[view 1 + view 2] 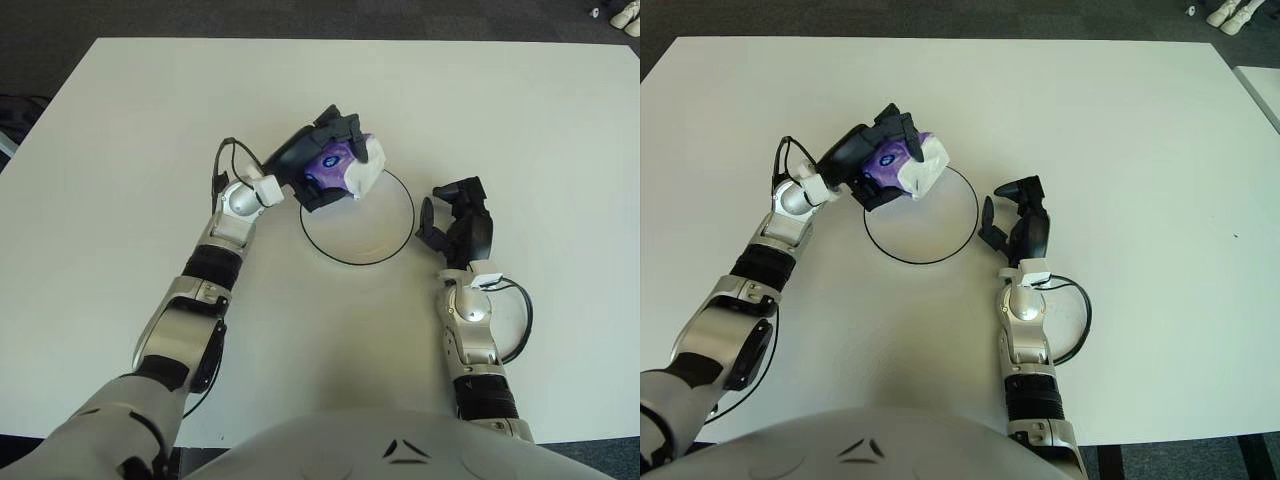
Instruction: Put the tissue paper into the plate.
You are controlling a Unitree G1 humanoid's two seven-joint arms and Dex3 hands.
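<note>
The left robot hand [330, 160] has its dark fingers curled tight around the tissue paper [345, 170], a soft pack that is purple on its near side and white on the far end, with a small round mark on the purple whose print cannot be read. The pack hangs over the upper left rim of the plate [385, 245], a white dish edged with a thin black line, which sits on the white bench [520, 110]. To the right of the plate, the right robot hand [458, 222] shows loosely spread fingers and holds nothing.

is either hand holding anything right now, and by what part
The left hand grips the tissue pack around its purple end, over the plate's upper-left rim. The right hand, right of the plate, holds nothing.
</note>
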